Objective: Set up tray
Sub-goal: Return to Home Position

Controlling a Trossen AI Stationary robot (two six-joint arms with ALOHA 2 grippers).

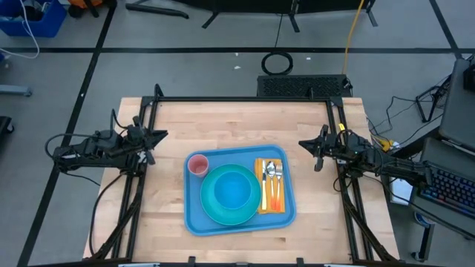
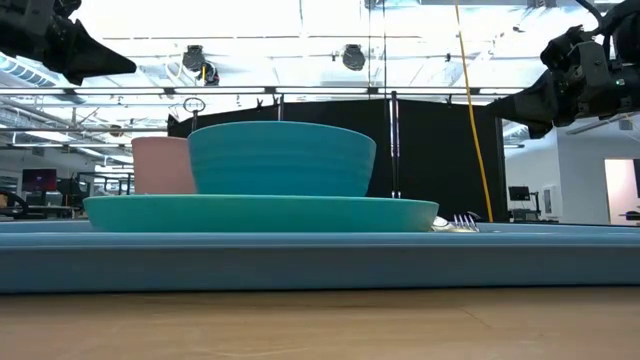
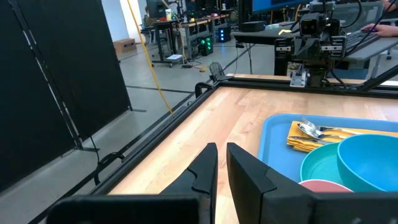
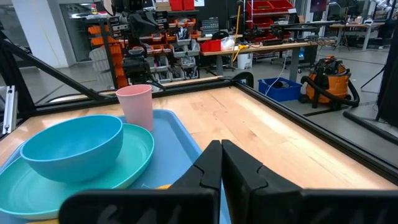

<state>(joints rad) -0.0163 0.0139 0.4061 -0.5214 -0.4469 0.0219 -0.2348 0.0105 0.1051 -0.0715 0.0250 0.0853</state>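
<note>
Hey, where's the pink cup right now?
In the high view the pink cup stands inside the blue tray, in its top-left corner on the left arm's side, just beside the cyan plate.

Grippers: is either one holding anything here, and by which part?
Nothing is held. The left gripper and the right gripper are both shut with nothing between their fingers, at opposite sides of the table, apart from the tray.

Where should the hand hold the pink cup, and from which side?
Probably its upper wall, with the left hand coming from the left: the pink cup stands upright, open end up, and the plate and bowl crowd its right side.
</note>
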